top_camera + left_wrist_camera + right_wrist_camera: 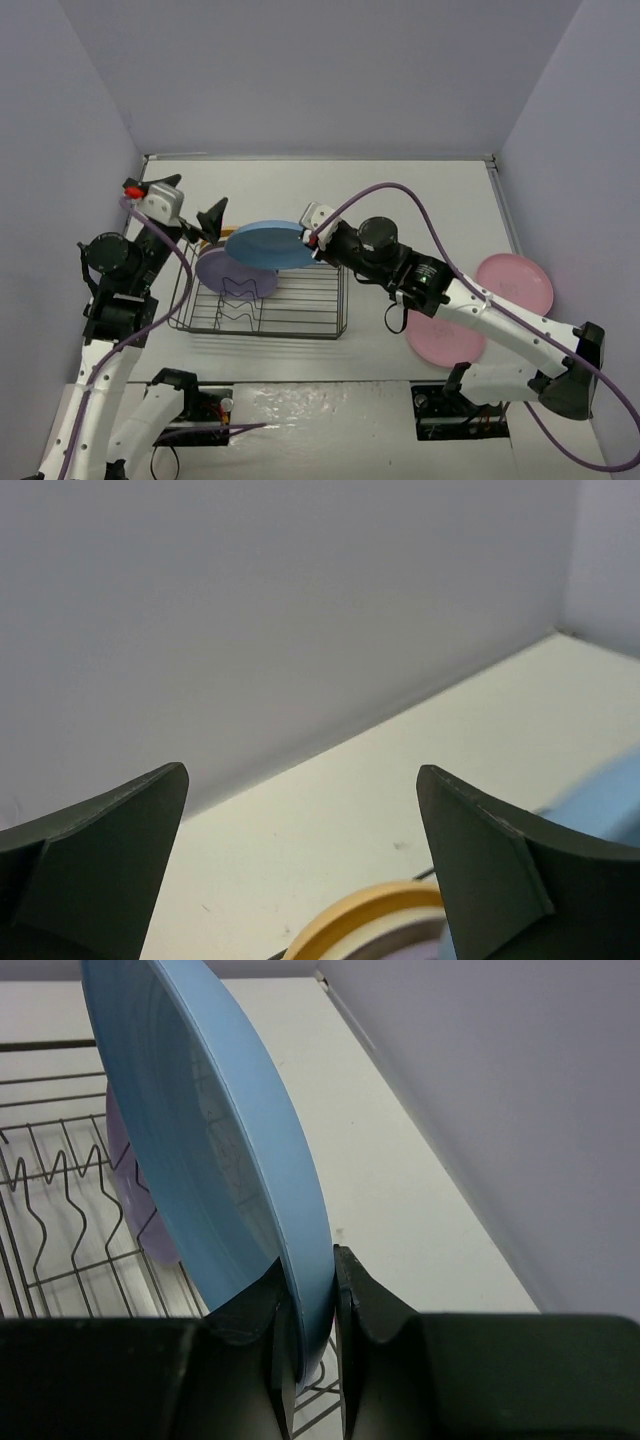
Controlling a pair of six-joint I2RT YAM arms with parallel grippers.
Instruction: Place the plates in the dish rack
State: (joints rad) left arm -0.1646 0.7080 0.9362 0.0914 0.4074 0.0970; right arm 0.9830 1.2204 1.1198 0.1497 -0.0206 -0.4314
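My right gripper (314, 240) is shut on the rim of the blue plate (268, 245) and holds it above the back of the dish rack (310, 318). In the right wrist view the blue plate (220, 1160) stands on edge, pinched between the right gripper's (312, 1300) fingers. A purple plate (235, 277) leans in the rack's left half. The yellow-orange plate (360, 912) shows only as a rim below my open left gripper (302, 780), which hangs empty in the air left of the blue plate. Two pink plates (516, 281) (446, 337) lie flat at the right.
The rack's wavy divider wires (45, 1200) run under the blue plate, beside the purple plate (140, 1210). Grey walls close the table on the left, back and right. A purple cable (420, 215) arcs over the right arm.
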